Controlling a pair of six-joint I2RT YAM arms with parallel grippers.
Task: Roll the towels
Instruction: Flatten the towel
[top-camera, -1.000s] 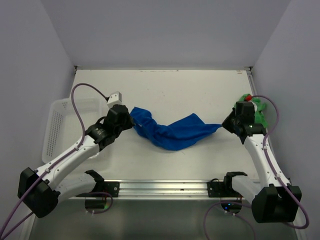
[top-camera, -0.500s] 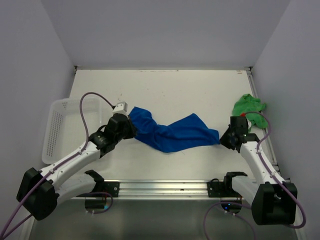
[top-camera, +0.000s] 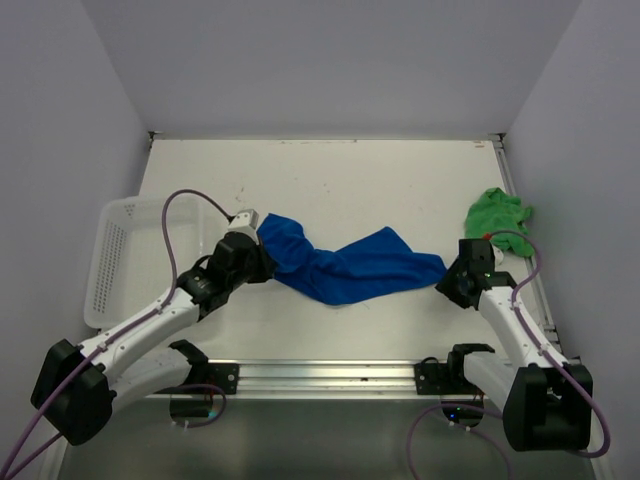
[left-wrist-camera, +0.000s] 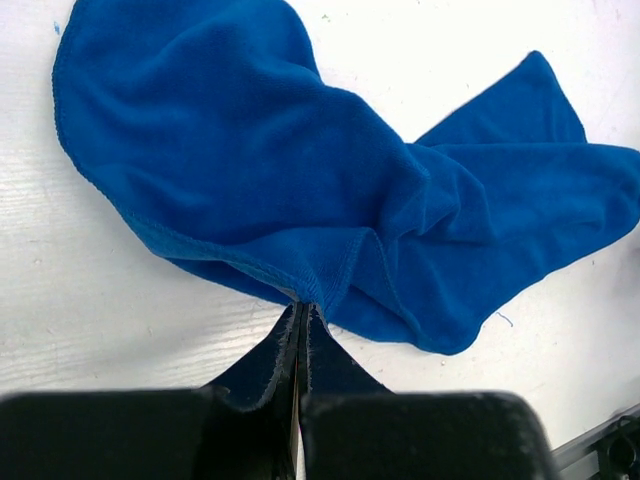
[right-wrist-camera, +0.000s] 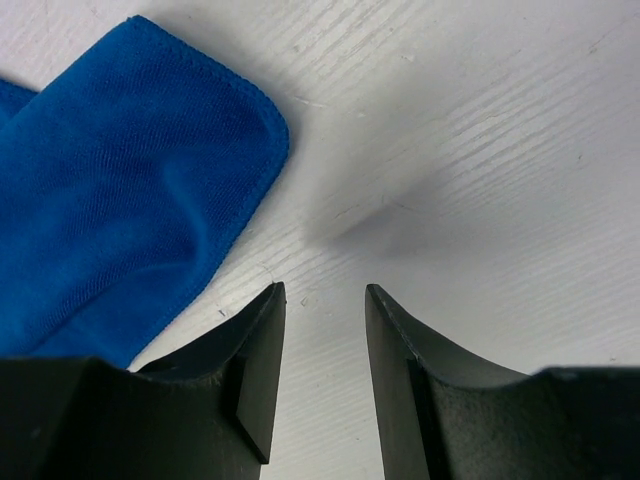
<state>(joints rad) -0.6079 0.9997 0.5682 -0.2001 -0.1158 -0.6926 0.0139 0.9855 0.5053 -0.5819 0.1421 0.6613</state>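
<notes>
The left gripper (left-wrist-camera: 300, 318) has its fingers pressed together on a hemmed edge of the blue towel (left-wrist-camera: 300, 170), with a fold of cloth pinched between the tips. From there the towel spreads away across the white table (top-camera: 350, 180) as a rumpled, twisted band of soft, fleecy fabric with a stitched border. The right gripper (right-wrist-camera: 322, 292) stands spread and empty, its dark fingers over bare, faintly grained tabletop. The towel's rounded far corner lies just beside one finger, not between them. The green towel (top-camera: 497, 213) sits crumpled in a heap near the table's right edge, farther back than the right gripper. A white mesh basket (top-camera: 115, 260) rests at the left.
</notes>
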